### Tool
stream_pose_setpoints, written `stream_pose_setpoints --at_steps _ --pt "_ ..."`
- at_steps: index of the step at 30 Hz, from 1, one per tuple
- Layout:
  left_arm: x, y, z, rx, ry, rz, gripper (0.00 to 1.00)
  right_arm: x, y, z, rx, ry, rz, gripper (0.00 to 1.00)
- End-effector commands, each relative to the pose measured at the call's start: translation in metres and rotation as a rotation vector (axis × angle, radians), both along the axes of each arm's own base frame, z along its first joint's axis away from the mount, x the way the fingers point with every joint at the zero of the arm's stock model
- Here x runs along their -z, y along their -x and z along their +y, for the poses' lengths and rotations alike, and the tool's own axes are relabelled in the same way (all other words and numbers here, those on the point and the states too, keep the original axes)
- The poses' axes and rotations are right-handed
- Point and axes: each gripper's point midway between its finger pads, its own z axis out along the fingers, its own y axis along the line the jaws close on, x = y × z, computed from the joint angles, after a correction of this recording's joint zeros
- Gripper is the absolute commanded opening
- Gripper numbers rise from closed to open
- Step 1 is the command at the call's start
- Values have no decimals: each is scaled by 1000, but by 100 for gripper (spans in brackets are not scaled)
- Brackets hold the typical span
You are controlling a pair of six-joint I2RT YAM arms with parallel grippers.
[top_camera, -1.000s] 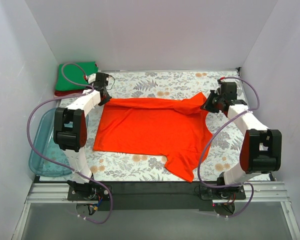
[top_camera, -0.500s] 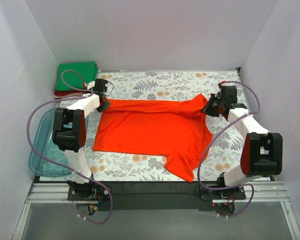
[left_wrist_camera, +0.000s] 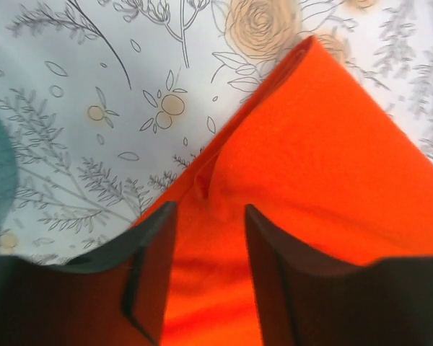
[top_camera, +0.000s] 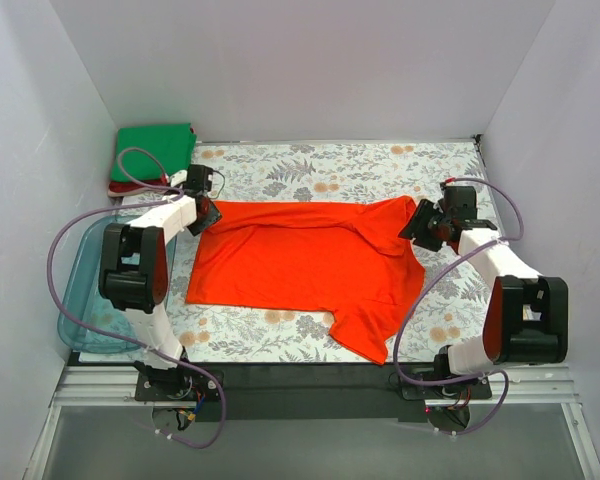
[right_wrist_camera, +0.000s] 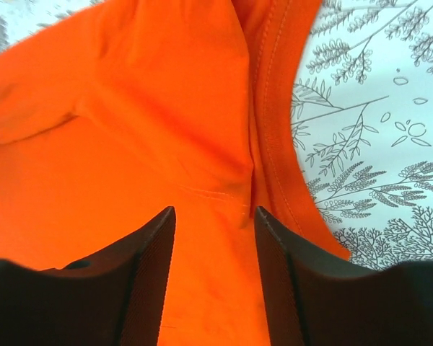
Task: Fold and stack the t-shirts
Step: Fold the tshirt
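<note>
The bright orange-red t-shirt (top_camera: 300, 262) lies spread on the flowered table, its far edge folded over toward me and one sleeve sticking out at the near right. My left gripper (top_camera: 207, 213) is over the shirt's far left corner, open, with cloth (left_wrist_camera: 325, 158) flat between its fingers (left_wrist_camera: 209, 209). At the far right corner my right gripper (top_camera: 421, 222) is open as well (right_wrist_camera: 214, 213), over a stitched hem (right_wrist_camera: 130, 122). Neither pinches the cloth. A folded green t-shirt (top_camera: 155, 150) sits on a dark red one (top_camera: 120, 187) in the far left corner.
A clear blue plastic tub (top_camera: 80, 290) stands along the left wall beside the left arm. White walls close in the table on three sides. Purple cables loop from both arms. Flowered table cloth (top_camera: 320, 170) shows beyond the shirt.
Both grippers drew the shirt's far edge a little toward me, laid it down, then opened and let go of it.
</note>
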Motion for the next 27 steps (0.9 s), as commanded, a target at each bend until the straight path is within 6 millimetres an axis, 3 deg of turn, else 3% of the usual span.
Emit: stream_pose_setpoints --at_steps 1,5,11,19,24,27 --pt "-62 -6 4 -7 18 -159 45 -27 -8 -1 -15 7 -115 53" --pt "-70 15 -3 20 49 -169 46 -23 7 8 -60 -4 -120 43" --pt "-41 65 -7 21 73 -99 34 19 49 4 -27 4 -7 37" --pt "-11 97 -6 16 77 -16 29 59 71 -31 110 89 104 34" --pt "-9 100 -5 12 75 -11 29 83 87 -59 244 55 198 34" --pt "-15 95 -6 9 77 -29 29 83 89 -93 389 60 201 34"
